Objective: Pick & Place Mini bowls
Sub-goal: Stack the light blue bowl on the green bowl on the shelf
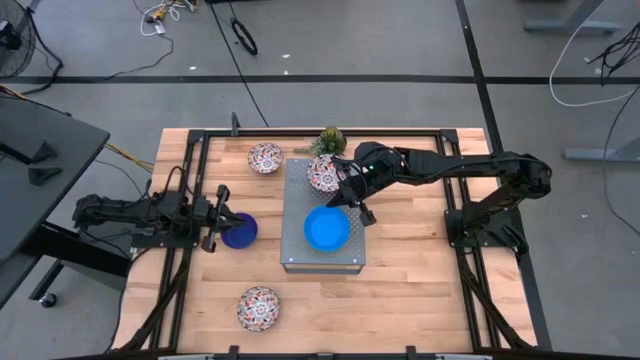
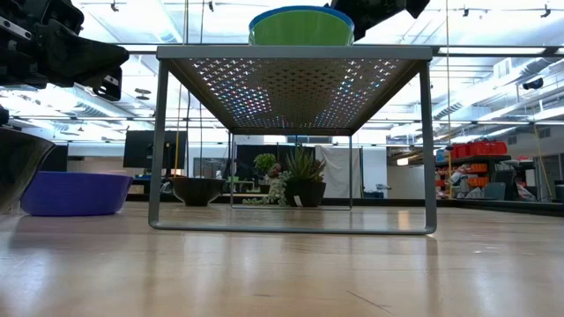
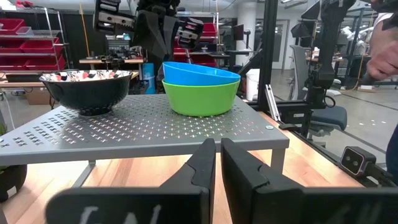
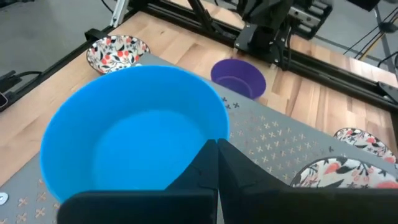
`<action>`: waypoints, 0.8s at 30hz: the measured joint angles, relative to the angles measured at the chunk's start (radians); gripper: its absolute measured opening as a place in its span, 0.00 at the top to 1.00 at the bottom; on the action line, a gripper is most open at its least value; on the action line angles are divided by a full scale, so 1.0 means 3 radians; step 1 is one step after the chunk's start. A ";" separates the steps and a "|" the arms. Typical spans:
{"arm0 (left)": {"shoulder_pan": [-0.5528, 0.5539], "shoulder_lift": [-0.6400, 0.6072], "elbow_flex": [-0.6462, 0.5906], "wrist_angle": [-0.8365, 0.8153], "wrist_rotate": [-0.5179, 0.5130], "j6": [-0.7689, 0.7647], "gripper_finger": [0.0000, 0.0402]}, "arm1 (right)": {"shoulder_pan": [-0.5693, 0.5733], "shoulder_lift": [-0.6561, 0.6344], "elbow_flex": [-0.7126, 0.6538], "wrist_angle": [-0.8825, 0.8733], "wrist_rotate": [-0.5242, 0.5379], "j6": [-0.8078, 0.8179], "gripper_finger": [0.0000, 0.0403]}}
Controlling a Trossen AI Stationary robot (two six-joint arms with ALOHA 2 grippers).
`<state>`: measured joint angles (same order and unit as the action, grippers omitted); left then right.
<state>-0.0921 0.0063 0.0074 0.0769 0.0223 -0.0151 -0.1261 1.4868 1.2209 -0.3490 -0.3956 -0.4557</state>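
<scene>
A light blue bowl [image 1: 326, 228] sits nested in a bright green bowl [image 3: 202, 99] on the grey perforated stand [image 1: 300, 250]. A floral bowl [image 1: 322, 173] stands on the stand's far part. My right gripper [image 1: 358, 207] is shut at the light blue bowl's far-right rim [image 4: 225, 127]. A dark blue bowl [image 1: 240, 231] rests on the table left of the stand. My left gripper [image 1: 218, 229] is shut and empty, raised above the table beside that bowl; in its wrist view [image 3: 217, 168] it faces the stand. My right gripper's shut fingers [image 4: 205, 165] point down at the light blue bowl's rim; I cannot tell whether they touch it. The bowl rests tilted in the green bowl.
One more floral bowl [image 1: 265, 157] lies on the table at the far side, and another [image 1: 258, 307] near the front edge. A small spiky plant [image 1: 330, 140] stands behind the stand. Black frame rails run along the table's left and right sides.
</scene>
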 joint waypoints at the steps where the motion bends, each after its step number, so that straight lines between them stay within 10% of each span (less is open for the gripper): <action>1: 0.0000 0.0000 0.0000 0.0000 0.0000 0.0000 0.93 | 0.0000 -0.0003 0.0000 0.0022 -0.0016 0.0001 1.00; 24: 0.0000 0.0000 0.0000 0.0001 0.0000 0.0000 0.93 | -0.0036 0.0111 -0.0004 -0.0060 -0.0105 0.0060 1.00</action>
<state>-0.0921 0.0062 0.0074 0.0772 0.0223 -0.0151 -0.1370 1.5200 1.2198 -0.3669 -0.4271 -0.4377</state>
